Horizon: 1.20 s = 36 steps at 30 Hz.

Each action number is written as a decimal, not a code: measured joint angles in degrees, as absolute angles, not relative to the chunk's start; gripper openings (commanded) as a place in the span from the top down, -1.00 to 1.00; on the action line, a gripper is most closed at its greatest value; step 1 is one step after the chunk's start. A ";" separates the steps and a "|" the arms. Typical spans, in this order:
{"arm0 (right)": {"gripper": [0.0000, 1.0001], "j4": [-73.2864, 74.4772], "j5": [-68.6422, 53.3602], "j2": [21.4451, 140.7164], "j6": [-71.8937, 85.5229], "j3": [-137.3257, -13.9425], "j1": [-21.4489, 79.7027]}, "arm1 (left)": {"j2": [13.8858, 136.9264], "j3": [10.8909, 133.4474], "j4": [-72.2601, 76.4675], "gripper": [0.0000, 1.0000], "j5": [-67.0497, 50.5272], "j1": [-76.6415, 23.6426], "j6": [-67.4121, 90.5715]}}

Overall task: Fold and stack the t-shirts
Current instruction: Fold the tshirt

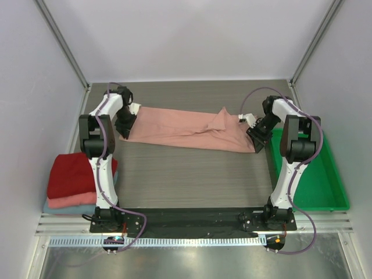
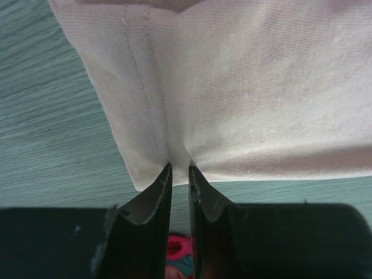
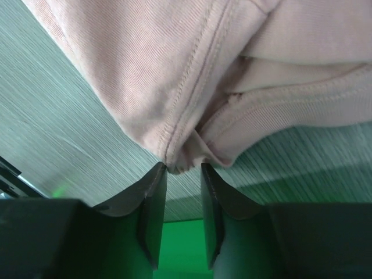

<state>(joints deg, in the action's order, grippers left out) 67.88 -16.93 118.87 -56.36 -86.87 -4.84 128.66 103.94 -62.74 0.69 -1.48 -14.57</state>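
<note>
A dusty-pink t-shirt [image 1: 186,129] lies folded into a long strip across the back of the table. Its print is hidden. My left gripper [image 1: 125,129] is at its left end. In the left wrist view the fingers [image 2: 180,168] are nearly together, with the hemmed corner of the shirt [image 2: 244,87] loose between the tips. My right gripper [image 1: 256,139] is at the right end. In the right wrist view its jaws [image 3: 183,168] stand apart, and a bunched seam of the shirt [image 3: 186,104] sits just at the tips, touching the left one.
A stack of folded t-shirts [image 1: 72,180] sits at the left edge, dark red on top, then salmon-pink, then light-blue. A green plastic tray [image 1: 317,180] lies at the right, beside the right arm. White walls close in the back and sides.
</note>
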 measured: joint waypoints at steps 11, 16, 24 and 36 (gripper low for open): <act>0.09 69.89 -23.38 117.67 -53.65 -101.32 -4.84 | 124.57 106.56 -63.51 0.63 -4.54 -0.62 -14.55; 0.15 68.05 -26.59 121.03 -48.53 -107.35 -4.47 | 123.94 107.44 -63.53 0.63 -6.98 -0.62 -14.24; 0.21 64.20 -26.94 132.16 -42.28 -111.31 -2.94 | 126.76 107.15 -63.46 0.70 -8.27 -0.62 -14.17; 0.24 61.56 -22.72 139.31 -38.59 -122.83 -2.07 | 130.02 106.15 -63.57 0.73 -7.55 -0.64 -13.91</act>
